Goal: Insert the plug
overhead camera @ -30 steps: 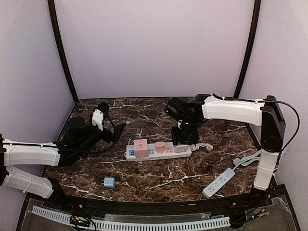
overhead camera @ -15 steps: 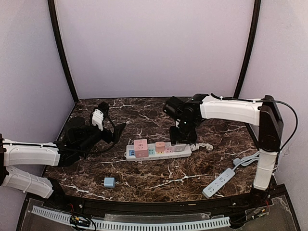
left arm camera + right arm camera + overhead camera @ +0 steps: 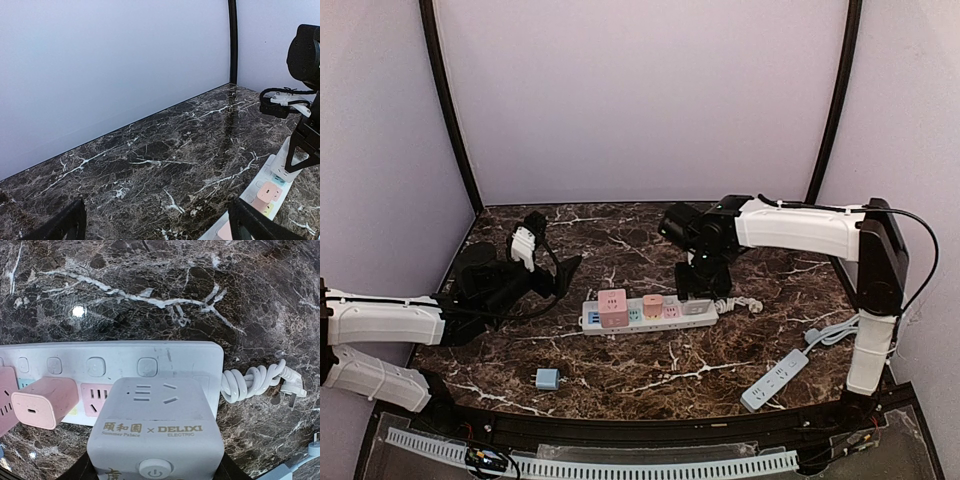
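A long white power strip [image 3: 650, 312] lies across the middle of the table and also shows in the right wrist view [image 3: 125, 357]. My right gripper [image 3: 698, 285] is shut on a grey cube plug [image 3: 156, 430] marked DELIXI. It holds the cube over the strip's right end, above the last socket. I cannot tell whether its prongs are seated. A pink cube [image 3: 613, 307] and a small pink plug [image 3: 42, 402] sit in the strip to the left. My left gripper [image 3: 157, 227] is open and empty, above the table left of the strip.
A small light-blue plug [image 3: 548, 379] lies near the front left. A second white power strip [image 3: 775, 379] with its cable lies at the front right. The first strip's coiled white cord [image 3: 250, 382] lies off its right end.
My right arm has barely moved with the grey cube. The left arm has not moved.
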Tool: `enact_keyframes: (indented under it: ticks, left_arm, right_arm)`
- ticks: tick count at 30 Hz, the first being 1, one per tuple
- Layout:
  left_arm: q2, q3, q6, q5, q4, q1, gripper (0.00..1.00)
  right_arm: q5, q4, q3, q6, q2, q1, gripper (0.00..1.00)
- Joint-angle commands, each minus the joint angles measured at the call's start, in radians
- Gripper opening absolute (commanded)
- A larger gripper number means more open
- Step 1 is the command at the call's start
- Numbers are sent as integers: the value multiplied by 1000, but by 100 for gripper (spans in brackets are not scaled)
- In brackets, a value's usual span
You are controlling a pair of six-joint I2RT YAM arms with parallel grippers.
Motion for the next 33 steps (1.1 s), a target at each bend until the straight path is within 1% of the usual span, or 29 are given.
enact_keyframes:
  ticks: [1, 11, 18, 27, 33]
  left_arm:
    - [-17, 19, -8, 14, -11, 6, 99]
    - [-17, 19, -6, 11, -13, 6, 99]
    - [-20, 19, -7, 13, -14, 6, 99]
    - [-26, 18, -11, 17, -17, 6, 99]
    - [-28, 16, -6, 14, -15, 6, 99]
  right_arm:
    - [25, -34, -16, 17, -24, 6, 0]
    - [-45, 5, 9, -16, 12, 11, 0]
    - [8, -68, 43, 11, 22, 12, 0]
    - [-58, -33, 66, -3, 65, 12, 0]
    - [-40, -49, 112, -20, 83, 11, 0]
